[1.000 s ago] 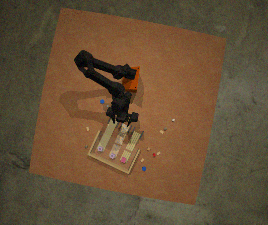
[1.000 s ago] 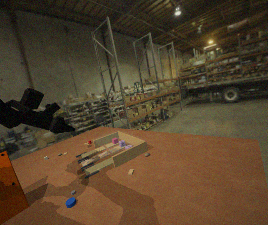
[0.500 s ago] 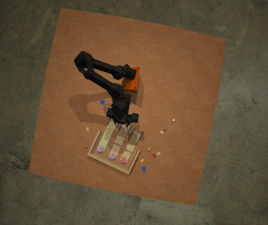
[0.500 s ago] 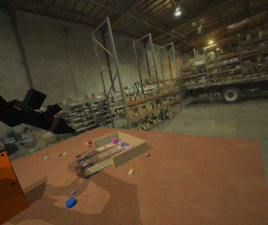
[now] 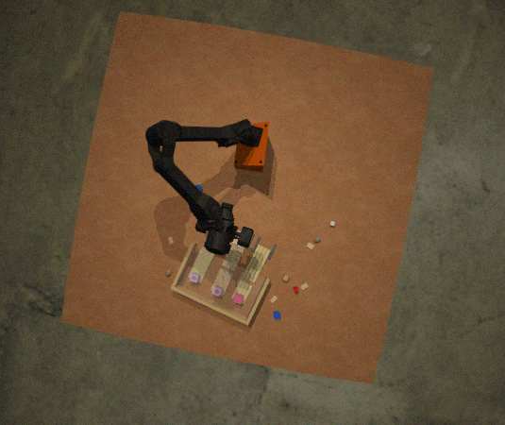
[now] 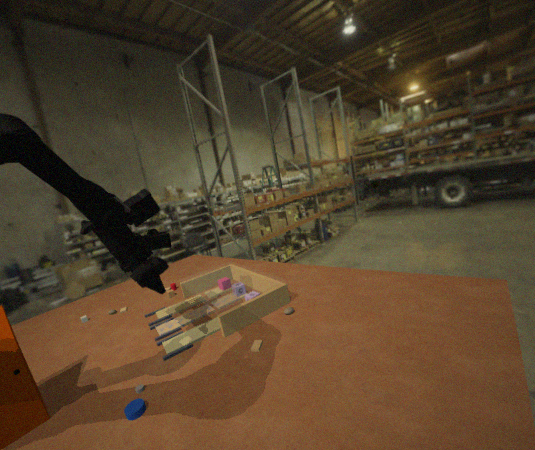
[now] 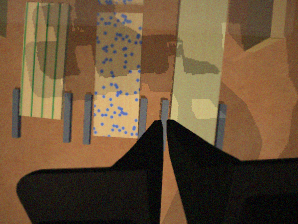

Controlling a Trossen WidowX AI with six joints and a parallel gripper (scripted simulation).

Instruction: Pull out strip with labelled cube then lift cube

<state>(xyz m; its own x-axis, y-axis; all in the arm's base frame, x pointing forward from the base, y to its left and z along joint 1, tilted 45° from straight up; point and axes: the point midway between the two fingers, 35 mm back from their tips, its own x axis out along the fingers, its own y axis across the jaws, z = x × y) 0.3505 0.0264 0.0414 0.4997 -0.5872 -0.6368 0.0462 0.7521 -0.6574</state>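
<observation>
My gripper is shut and empty, above the near ends of the strips, between the plain and dotted ones in the wrist view. The plain pale-green strip looks unbroken; a lilac cube with a dark mark sits on its far end. The blue-dotted strip has a gap across it; another marked lilac cube sits on its far piece. The green-striped strip is also in two pieces, with a pink cube on the far one.
A wooden three-sided wall surrounds the cubes. Grey rails flank the strips' near ends. A see-through cover seems to span the strips' middle. Blue discs, a red piece and small blocks lie around.
</observation>
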